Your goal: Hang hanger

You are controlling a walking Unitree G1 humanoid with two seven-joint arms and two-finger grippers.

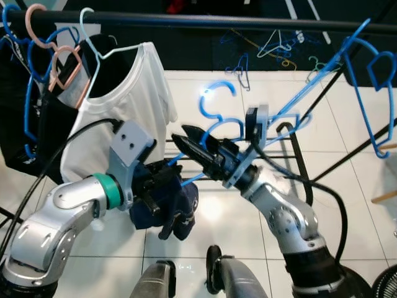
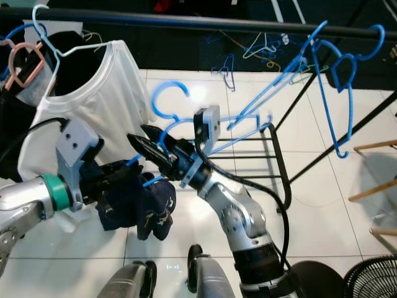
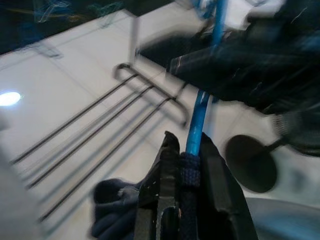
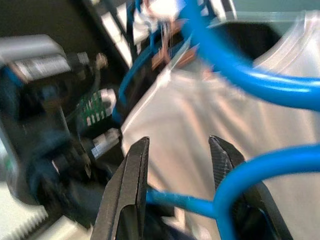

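I note a white T-shirt (image 1: 133,102) on a pale hanger, pink hangers (image 1: 59,59) beside it, and loose hangers (image 1: 276,45) lying mostly on the dark floor beyond the white tiles.

Rail (image 1: 205,20) runs across the back — shirt (image 1: 133,105) hangs at its left, hangers (image 1: 366,68) at its right, floor rack (image 1: 291,155) beneath.

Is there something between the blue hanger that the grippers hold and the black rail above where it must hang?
Nothing visible blocks it. The blue hanger has open air between its hook and the black rail. The white shirt hangs to its left, other blue hangers to its right.
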